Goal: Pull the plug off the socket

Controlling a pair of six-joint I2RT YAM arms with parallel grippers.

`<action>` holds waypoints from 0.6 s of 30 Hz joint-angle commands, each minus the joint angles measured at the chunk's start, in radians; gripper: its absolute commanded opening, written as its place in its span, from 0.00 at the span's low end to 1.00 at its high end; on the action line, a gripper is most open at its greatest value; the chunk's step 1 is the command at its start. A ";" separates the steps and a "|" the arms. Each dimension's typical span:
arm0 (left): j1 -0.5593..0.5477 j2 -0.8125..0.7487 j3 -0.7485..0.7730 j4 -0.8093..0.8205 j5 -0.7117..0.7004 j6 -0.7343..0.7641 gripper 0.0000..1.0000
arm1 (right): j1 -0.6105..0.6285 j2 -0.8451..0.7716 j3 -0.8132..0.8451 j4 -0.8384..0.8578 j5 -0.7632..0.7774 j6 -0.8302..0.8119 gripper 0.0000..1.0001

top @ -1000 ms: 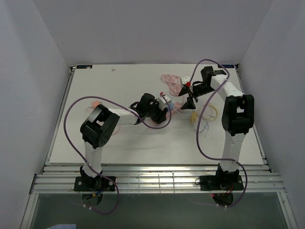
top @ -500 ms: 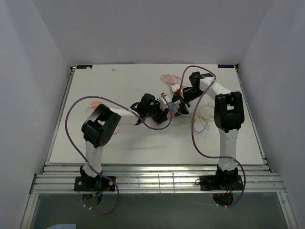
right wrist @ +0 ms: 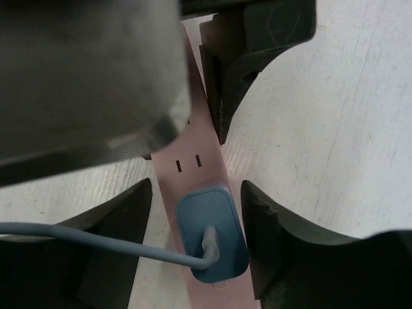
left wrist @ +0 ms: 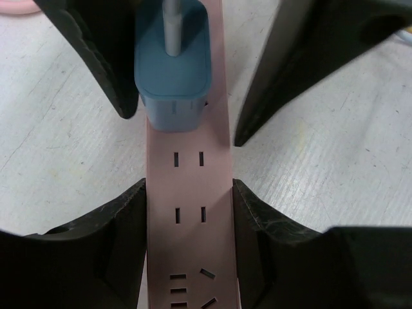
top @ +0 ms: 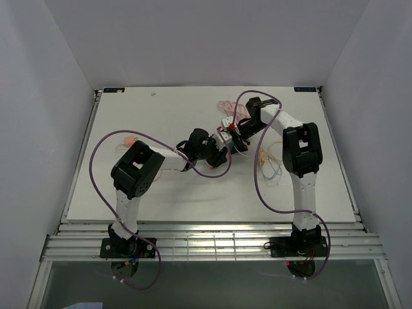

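The socket (left wrist: 188,212), a long pink strip, lies flat on the white table. My left gripper (left wrist: 188,193) is shut on it, one pad pressed against each long side. A blue plug (right wrist: 209,219) with a grey-blue cord (right wrist: 96,239) sits in an outlet farther along the strip. My right gripper (right wrist: 196,193) comes down over that plug with a finger on each side of it. Narrow gaps still show between pads and plug, so it is open. From above, both grippers meet at the socket (top: 226,137) at mid-table.
The strip's coiled pink cord (top: 228,108) lies behind the grippers. Loose yellow and blue cables (top: 270,161) sit to the right, beside the right arm. A small pink thing (top: 129,138) rests at the left. Purple arm cables loop over the table.
My right arm has swung left and down from the back right until it stands over the plug, and its jaws have narrowed around it. The left gripper has kept its hold on the socket.
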 commanded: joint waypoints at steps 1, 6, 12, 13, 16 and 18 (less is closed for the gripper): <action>-0.057 0.065 -0.047 -0.079 0.089 0.034 0.00 | 0.008 0.011 0.027 0.005 0.031 0.024 0.57; -0.057 0.068 -0.054 -0.074 0.085 0.022 0.00 | 0.008 0.005 0.006 0.019 0.048 0.031 0.40; -0.057 0.082 -0.056 -0.071 0.085 0.011 0.00 | 0.004 -0.020 -0.009 0.035 0.014 0.024 0.08; -0.057 0.083 -0.059 -0.069 0.086 0.011 0.00 | 0.004 -0.035 -0.012 0.045 0.005 0.033 0.08; -0.057 0.094 -0.068 -0.060 0.083 0.003 0.00 | -0.007 -0.064 -0.016 0.067 -0.061 0.048 0.08; -0.057 0.102 -0.071 -0.059 0.085 -0.003 0.00 | -0.010 -0.081 -0.016 0.062 -0.092 0.048 0.08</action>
